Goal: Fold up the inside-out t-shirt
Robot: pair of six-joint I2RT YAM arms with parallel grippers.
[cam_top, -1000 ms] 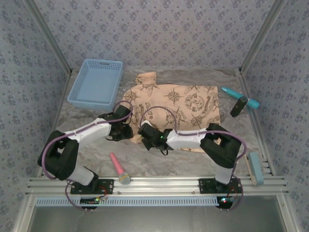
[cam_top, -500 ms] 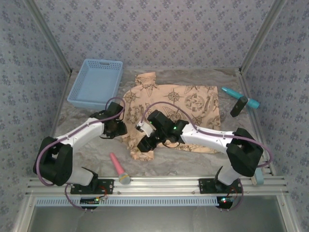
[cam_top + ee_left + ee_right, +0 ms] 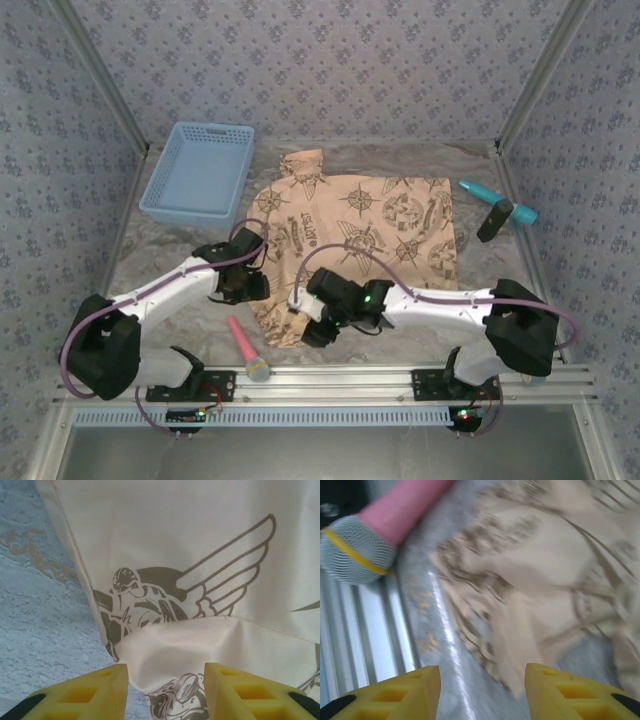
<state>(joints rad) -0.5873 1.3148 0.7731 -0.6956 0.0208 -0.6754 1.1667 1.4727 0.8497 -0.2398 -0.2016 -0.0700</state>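
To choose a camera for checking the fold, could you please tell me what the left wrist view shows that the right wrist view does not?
Left wrist view: a sharp winged emblem print and a folded edge of cloth crossing it. Right wrist view: a pink toy microphone and the aluminium rail beside it. Both: the inside-out t-shirt lying on the marbled table, and a claw with yellow fingers apart, the left claw and the right claw.

The top view looks down from above the near edge; both wrist views sit close over the shared t-shirt (image 3: 360, 215).
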